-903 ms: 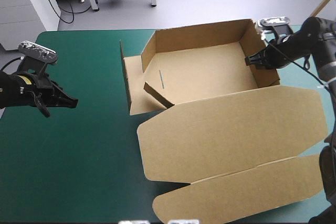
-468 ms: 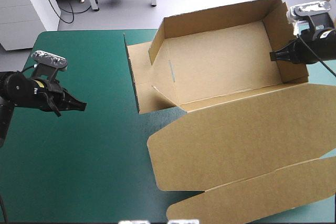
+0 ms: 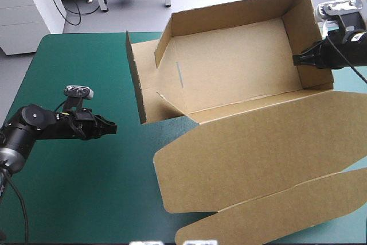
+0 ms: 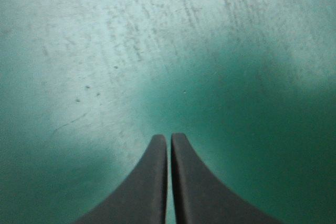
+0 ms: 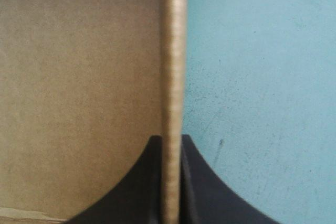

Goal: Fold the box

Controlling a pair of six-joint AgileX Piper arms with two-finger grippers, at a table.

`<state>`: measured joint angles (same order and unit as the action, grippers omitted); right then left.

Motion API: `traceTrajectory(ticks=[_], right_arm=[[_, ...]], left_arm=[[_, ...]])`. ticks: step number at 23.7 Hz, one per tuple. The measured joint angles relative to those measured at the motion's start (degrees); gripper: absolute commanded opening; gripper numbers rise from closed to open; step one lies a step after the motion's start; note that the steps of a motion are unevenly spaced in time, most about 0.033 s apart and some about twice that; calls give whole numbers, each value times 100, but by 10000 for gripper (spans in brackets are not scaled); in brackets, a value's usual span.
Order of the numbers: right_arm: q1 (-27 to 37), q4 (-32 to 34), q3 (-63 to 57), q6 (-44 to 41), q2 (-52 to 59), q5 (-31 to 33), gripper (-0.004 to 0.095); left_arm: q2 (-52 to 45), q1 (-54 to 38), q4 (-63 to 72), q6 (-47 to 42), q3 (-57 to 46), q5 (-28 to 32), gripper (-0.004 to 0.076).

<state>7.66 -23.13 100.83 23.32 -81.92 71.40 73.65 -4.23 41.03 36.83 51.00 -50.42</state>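
One brown box [image 3: 229,73] is held up at its right end over the far right part of the desk [image 3: 69,199]; its tray is standing open with far and right walls raised and the left wall folded outward, and one loose flap is standing upright beyond the left wall; its lid [image 3: 258,142] is lying flat toward the near edge in two panels; the right gripper [image 3: 297,60] is gripping the tray's right wall, its two black fingers [image 5: 205,192] clamped on the board; the left gripper [image 3: 112,125] is hovering over the teal-green cover, left of the box and apart from it, its two fingers [image 4: 147,187] pressing together.
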Motion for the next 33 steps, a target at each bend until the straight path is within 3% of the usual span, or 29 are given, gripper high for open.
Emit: traceTrajectory(ticks=[7, 11, 14, 16, 17, 18, 19, 21, 30, 33], right_arm=[[0, -18, -40, 25, 0, 0, -19], [0, -18, -283, 83, 0, 0, -19], [0, -18, -491, 132, 0, 0, -19], [0, -42, -622, 196, 0, 0, -19], [0, -78, -647, 211, 0, 0, -19], [0, -145, -659, 236, 0, 0, -19], [0, -169, -659, 253, 0, 0, -19], [0, -228, -659, 253, 0, -5, -19], [-35, -230, -659, 215, 0, -225, -15], [-323, 100, -659, 27, 0, -466, -15]], left_arm=[[601, 0, 1953, 885, -202, -75, 15], [906, 0, 3060, 1551, -213, -603, 25], [1035, 0, 3649, 1954, -213, -1071, 93], [1082, 0, 3981, 2159, -213, -1411, 228], [1089, 0, 4044, 2176, -213, -1484, 359], [1089, 0, 4161, 2213, -213, -1612, 417], [1089, 0, 4211, 2229, -213, -1649, 557], [1089, 0, 4325, 2293, -213, -1677, 690], [1089, 6, 4976, 2343, -213, -1681, 701], [1089, 6, 5064, 2349, -213, -1681, 701]])
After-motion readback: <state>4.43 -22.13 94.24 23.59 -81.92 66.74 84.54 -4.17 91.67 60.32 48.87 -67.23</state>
